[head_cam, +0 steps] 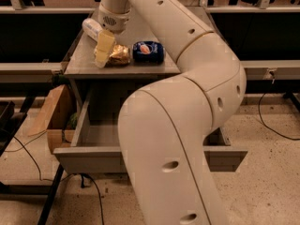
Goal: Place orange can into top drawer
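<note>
Gripper (pixel 102 54) low over cabinet top; open or closed: cannot tell | orange can (pixel 120 55) lying just beside it, between it and blue can (pixel 148 52) | top drawer (pixel 86 159) open below it

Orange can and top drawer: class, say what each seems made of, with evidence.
Orange can: likely metal, glossy; mottled golden glints. Top drawer: seemingly sheet metal, matte grey; thin flat walls. The claw hovers at the can, above the cabinet.

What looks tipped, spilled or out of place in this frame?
Nothing spilled. The blue can and white bottle lie on their sides on the cabinet top beside the orange can; the tool is at it; the top drawer stands open.
</note>
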Controlling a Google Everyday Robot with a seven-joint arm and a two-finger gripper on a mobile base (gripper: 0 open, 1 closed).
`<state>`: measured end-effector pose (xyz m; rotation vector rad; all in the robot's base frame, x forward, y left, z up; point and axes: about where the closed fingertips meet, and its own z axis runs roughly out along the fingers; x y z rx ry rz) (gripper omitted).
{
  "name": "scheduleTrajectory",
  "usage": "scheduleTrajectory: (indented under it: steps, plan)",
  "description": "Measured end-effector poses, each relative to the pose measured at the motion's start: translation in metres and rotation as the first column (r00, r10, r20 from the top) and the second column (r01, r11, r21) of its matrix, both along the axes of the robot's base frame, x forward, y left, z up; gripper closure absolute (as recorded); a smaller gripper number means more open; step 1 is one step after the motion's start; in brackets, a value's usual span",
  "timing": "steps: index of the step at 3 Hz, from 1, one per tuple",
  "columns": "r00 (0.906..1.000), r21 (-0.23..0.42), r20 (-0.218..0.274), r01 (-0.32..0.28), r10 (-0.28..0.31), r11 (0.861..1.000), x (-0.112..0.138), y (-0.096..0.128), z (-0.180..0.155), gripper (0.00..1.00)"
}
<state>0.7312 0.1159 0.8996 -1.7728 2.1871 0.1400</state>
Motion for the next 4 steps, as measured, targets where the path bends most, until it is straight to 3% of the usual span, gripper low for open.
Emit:
scheduleTrajectory:
  steps: [1, 3, 4]
  plan:
    - [1.0000, 0.000, 0.000, 0.000, 0.000, 1.000, 0.000, 0.000, 0.000, 0.00]
    - [0.9999, 0.067, 0.015, -0.001, 0.000, 0.998, 0.024, 0.018, -0.024, 0.00]
    - [0.9999, 0.080, -0.009, 0.010, -0.009, 0.997, 0.031, 0.020, -0.042, 0.00]
